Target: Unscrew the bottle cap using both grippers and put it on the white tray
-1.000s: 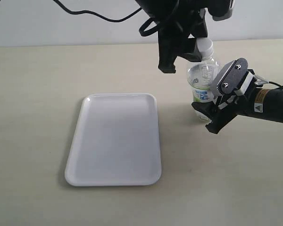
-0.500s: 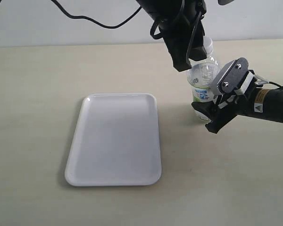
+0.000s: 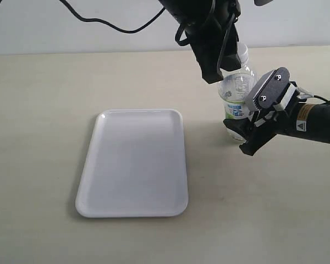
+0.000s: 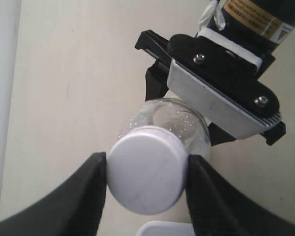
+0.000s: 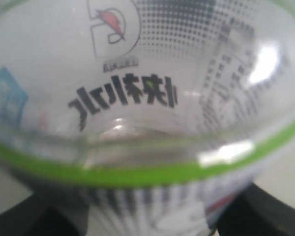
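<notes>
A clear plastic drink bottle [image 3: 235,88] with a white, green and blue label stands upright on the pale counter [image 3: 44,110], in the right, far part of the scene. The small round white plastic bottle cap [image 4: 146,169] sits on its narrow neck.

The bulky, all-black left tool [image 4: 147,172] reaches down from above. In the left wrist view its two black fingers [image 4: 88,187] press against opposite sides of the bottle cap, so the tool is closed on the cap at about the cap's width.

The right tool [image 3: 243,137], black with a grey-white block [image 4: 221,103] held by screws, comes in from the right and is clamped around the bottle's lower body at label height. In the right wrist view the bottle fills the picture, with the label's green band [image 5: 137,174] running across it and a dark finger at each side.

The flat white rectangular plastic tray, the white tray [image 3: 135,165] with rounded corners and a low rim, lies on the counter to the left of the bottle and nearer, apart from it.
</notes>
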Robot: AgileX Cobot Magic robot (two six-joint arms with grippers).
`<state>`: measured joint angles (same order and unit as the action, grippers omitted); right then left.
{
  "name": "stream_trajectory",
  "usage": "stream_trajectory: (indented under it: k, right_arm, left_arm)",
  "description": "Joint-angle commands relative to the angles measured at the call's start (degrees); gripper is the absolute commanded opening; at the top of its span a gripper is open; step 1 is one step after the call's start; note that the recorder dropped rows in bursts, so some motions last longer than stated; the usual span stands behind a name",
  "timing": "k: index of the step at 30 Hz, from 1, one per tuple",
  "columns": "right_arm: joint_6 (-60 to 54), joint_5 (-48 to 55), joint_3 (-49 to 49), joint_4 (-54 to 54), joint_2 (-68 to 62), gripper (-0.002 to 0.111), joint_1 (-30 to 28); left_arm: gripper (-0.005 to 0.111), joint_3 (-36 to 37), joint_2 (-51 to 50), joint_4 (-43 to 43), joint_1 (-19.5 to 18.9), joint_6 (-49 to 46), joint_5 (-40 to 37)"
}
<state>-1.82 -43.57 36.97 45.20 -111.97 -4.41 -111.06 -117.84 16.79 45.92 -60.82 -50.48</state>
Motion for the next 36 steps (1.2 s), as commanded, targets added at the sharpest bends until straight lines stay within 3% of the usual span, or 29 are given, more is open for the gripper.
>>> stream_trajectory:
  k: [1, 21, 24, 31, 33, 36]
  right_arm:
    - [0.0, 0.8, 0.0, -1.6, 0.6, 0.0, -0.3]
    - [0.0, 0.8, 0.0, -1.6, 0.6, 0.0, -0.3]
    - [0.0, 0.8, 0.0, -1.6, 0.6, 0.0, -0.3]
    - [0.0, 0.8, 0.0, -1.6, 0.6, 0.0, -0.3]
    - [0.0, 0.8, 0.0, -1.6, 0.6, 0.0, -0.3]
    - [0.0, 0.8, 0.0, -1.6, 0.6, 0.0, -0.3]
  left_arm:
    - [0.0, -0.2, 1.2, 2.2, 0.3, 2.1, 1.6]
    - [0.002, -0.2, 1.2, 2.4, 0.3, 10.5, 2.6]
    - [0.014, -0.2, 1.2, 2.1, 0.3, 10.5, 2.6]
    - [0.061, -0.2, 1.2, 2.0, 0.3, 10.5, 2.6]
    - [0.068, -0.2, 1.2, 2.0, 0.3, 10.5, 2.6]
    - [0.069, -0.2, 1.2, 1.8, 0.3, 10.4, 2.6]
